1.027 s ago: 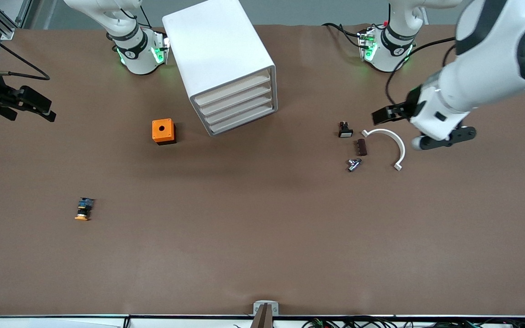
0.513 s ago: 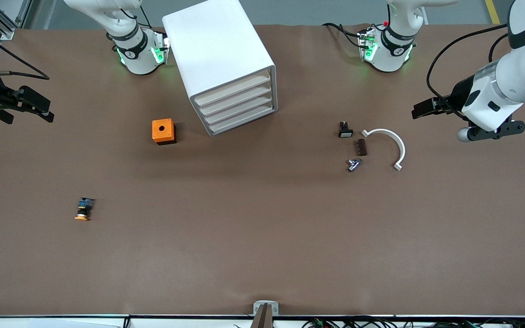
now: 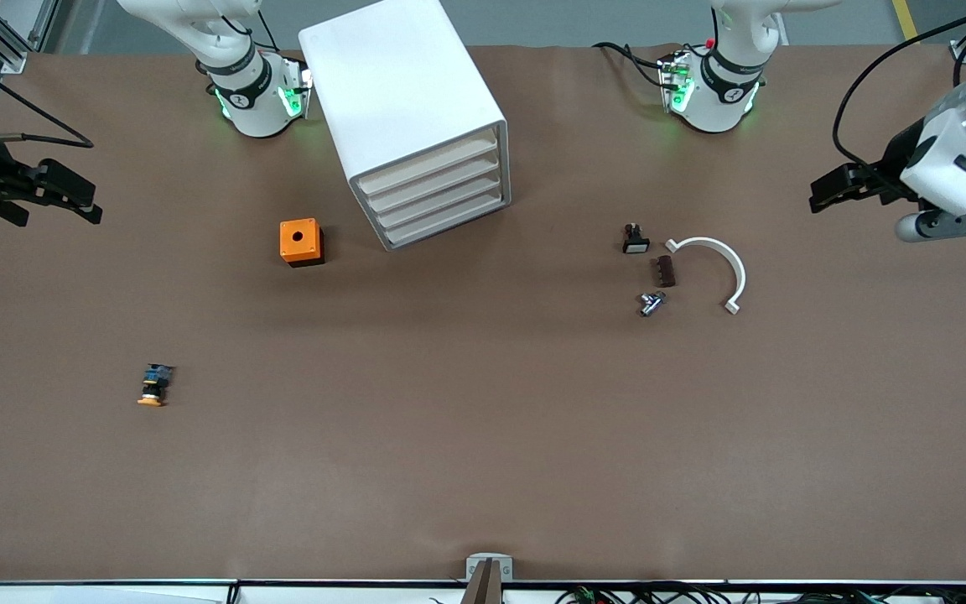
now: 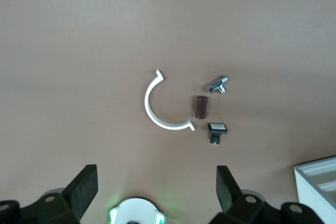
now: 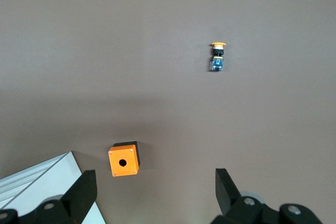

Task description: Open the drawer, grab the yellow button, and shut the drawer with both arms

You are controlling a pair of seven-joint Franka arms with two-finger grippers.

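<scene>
Brown matting covers the whole table [image 3: 483,470], and all four drawers of the white cabinet [image 3: 403,101] at upper centre of the front view sit flush, the drawer [image 3: 428,164] uppermost among them shut. Yet the button [image 3: 153,385] lies out on the mat in the lower left, orange cap toward the front camera, well apart from the orange box [image 3: 301,242] standing just beside the cabinet. So the task looks finished, and the right arm seems parked while the left is still moving away, clear of the work. At the far right edge, the left gripper [image 3: 835,189] hangs high with fingers [image 4: 84,190] spread wide and empty; its wrist view shows a white half-ring [image 4: 160,106], brown block [image 4: 201,107], metal fitting [image 4: 219,84] and small black-and-white part [image 4: 216,129] below. Mid-left edge, the right gripper [image 3: 59,197] hovers with fingers [image 5: 84,192] likewise parted, holding nothing.
</scene>
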